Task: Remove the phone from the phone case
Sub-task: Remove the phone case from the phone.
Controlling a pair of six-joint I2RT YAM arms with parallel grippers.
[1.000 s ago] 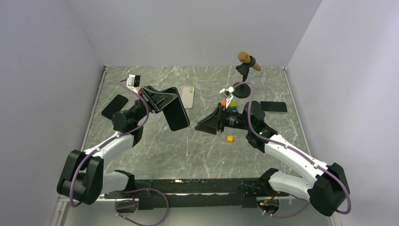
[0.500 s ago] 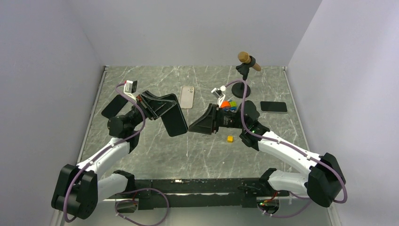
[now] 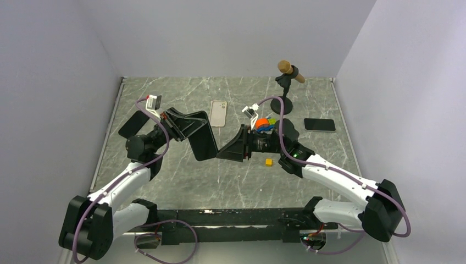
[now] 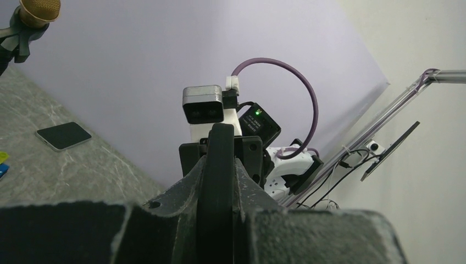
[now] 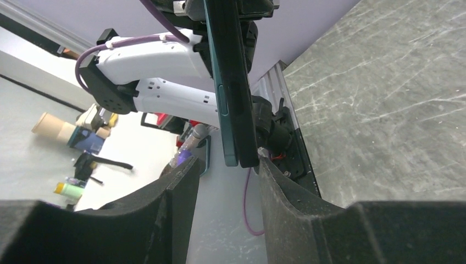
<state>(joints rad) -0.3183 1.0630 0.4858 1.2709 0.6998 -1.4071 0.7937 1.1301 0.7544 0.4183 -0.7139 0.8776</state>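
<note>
The phone in its phone case [image 3: 201, 141] is a dark slab held up off the table, tilted, with my left gripper [image 3: 184, 124] shut on its upper end. The left wrist view shows its black edge [image 4: 215, 181] clamped between both fingers. In the right wrist view it stands edge-on as a teal layer [image 5: 222, 82] against a black layer [image 5: 245, 110]; which is phone and which is case I cannot tell. My right gripper [image 5: 225, 171] is open at the slab's free end. The right finger [image 5: 277, 184] touches the black corner, and the left finger [image 5: 177, 187] stands apart from it.
A white phone [image 3: 218, 113] lies at the back middle, a black one [image 3: 133, 124] at the left and another [image 3: 319, 124] at the right. A microphone on a stand [image 3: 287, 82], coloured toys [image 3: 265, 123] and a yellow cube [image 3: 268, 161] sit around my right arm.
My right gripper has moved left up to the slab's free end and its jaws have narrowed. My left gripper has shifted the slab slightly down and left.
</note>
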